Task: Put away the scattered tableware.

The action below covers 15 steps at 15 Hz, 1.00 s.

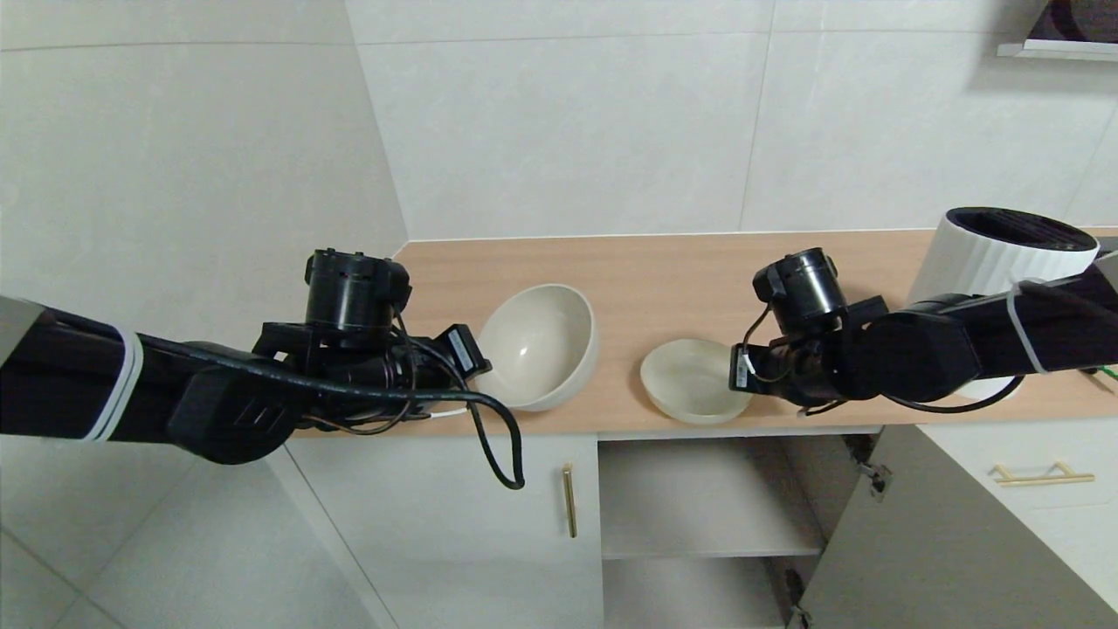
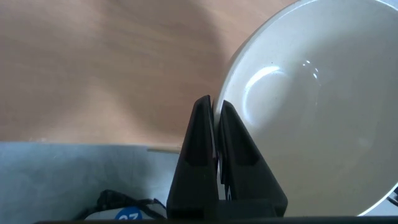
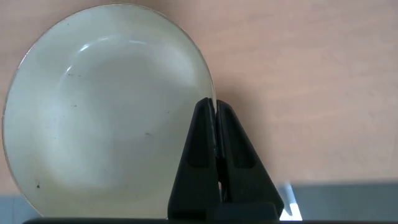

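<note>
Item: scattered tableware, two pieces, both in grasp. Left end effector (image 1: 476, 362) (image 2: 214, 107): fingers nearly closed, pinching the rim of a deep cream bowl (image 1: 541, 345) (image 2: 311, 112), one finger inside and one outside. The bowl is tipped steeply with its opening turned toward the left arm, near the front edge of the wooden tabletop (image 1: 664, 279); whether its underside touches the wood cannot be told. Right end effector (image 1: 741, 374) (image 3: 215, 107): likewise clamped thin on the rim of a shallow pale dish (image 1: 690, 380) (image 3: 106, 106), which lies near level at the tabletop's front edge. Also present: a ribbed white canister (image 1: 996, 253) behind the right arm; below, an open cabinet with a bare shelf (image 1: 699, 515) and its door (image 1: 943, 542) swung out. Step judged: both pieces gripped, transfer to storage not yet made. Next move likely calls for lifting each piece off the edge and lowering it toward the shelf while keeping the rim pinch firm.
</note>
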Motion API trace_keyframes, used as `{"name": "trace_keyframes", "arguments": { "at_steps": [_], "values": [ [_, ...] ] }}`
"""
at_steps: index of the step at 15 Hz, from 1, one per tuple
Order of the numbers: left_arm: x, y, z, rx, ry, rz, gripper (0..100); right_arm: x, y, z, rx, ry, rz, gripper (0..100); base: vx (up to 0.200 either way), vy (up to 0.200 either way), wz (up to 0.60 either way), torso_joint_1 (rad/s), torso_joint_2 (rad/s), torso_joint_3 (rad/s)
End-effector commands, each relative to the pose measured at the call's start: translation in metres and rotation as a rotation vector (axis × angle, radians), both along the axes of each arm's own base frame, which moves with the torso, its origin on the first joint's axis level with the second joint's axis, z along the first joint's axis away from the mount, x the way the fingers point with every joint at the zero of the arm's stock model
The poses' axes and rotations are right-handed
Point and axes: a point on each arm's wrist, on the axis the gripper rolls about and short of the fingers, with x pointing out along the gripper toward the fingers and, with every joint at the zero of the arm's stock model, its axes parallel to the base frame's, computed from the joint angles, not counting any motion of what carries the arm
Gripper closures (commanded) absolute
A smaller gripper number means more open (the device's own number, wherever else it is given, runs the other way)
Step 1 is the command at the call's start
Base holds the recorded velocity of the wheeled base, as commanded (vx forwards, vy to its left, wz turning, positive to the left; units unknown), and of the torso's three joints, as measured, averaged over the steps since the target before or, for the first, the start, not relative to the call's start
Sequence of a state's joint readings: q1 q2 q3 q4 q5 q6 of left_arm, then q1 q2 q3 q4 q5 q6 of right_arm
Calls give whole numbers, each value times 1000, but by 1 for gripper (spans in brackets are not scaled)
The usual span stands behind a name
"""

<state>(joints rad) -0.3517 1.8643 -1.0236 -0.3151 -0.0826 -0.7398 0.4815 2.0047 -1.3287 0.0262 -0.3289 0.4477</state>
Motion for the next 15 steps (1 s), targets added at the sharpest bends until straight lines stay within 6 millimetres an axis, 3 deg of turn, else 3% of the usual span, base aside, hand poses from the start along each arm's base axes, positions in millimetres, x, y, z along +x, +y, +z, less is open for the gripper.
{"name": "trace_keyframes", "arguments": {
  "at_steps": [1,5,8,12,15],
  "values": [
    [-9,3,4,-1,-6,-4,100,-25,-7,21,30,-23,38,100,0,0,0,0,0,0],
    [-39,10,9,51,-26,-50,100,-76,-23,35,90,7,163,100,0,0,0,0,0,0],
    [-67,19,-2,146,-16,-109,100,-105,-28,40,87,45,220,100,0,0,0,0,0,0],
    [-95,22,-16,264,-10,-226,100,-119,-34,31,87,91,295,100,0,0,0,0,0,0],
    [-109,13,-30,321,17,-320,100,-123,-25,13,57,153,327,100,0,0,0,0,0,0]
  ]
}}
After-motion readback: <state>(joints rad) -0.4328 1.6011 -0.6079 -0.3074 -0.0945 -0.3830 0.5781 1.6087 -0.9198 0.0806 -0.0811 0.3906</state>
